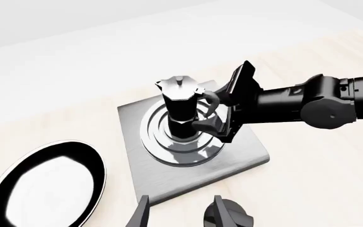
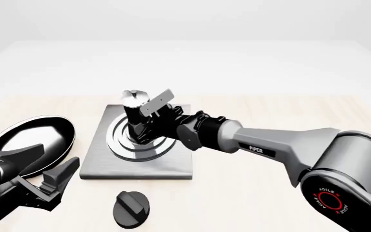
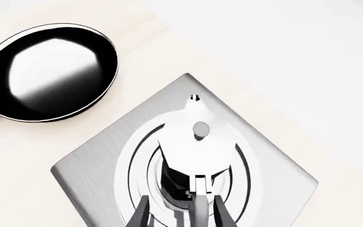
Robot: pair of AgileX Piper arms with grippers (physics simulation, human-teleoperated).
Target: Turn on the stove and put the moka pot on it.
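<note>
Front view: stove [image 2: 163, 164] sits mid-table, a flat grey plate with silver rings [image 2: 122, 147] toward its 12 o'clock side. Pot [image 2: 135, 117] stands upright on the rings, silver lid up, black base down. Right gripper [image 2: 152, 122] reaches in from 3 o'clock, its fingers open on either side of the pot's handle, not gripping the pot. Left wrist view agrees: pot [image 1: 180, 108] centred on the rings, right gripper [image 1: 222, 111] open around its handle, one finger [image 1: 211, 126] low by the base and one higher by the lid. Whether the base fully rests on the rings or sits a hair above, cannot tell. Right wrist view looks straight down on the lid [image 3: 199, 142], with the finger tips bracketing the handle at the frame's lower edge. Knob [image 2: 132, 208], round, black and ridged, lies on the table just off the stove's 6 o'clock edge, apart from the plate. Left gripper [image 2: 40, 170] hangs at 8 o'clock of the stove, well clear of the pot, jaws spread wide and holding nothing; its near finger tip is close to the knob at about 10 o'clock of it, not touching. Pan [image 2: 34, 140], black with a glossy inside, lies at 9 o'clock of the stove, close to the plate's edge.
</note>
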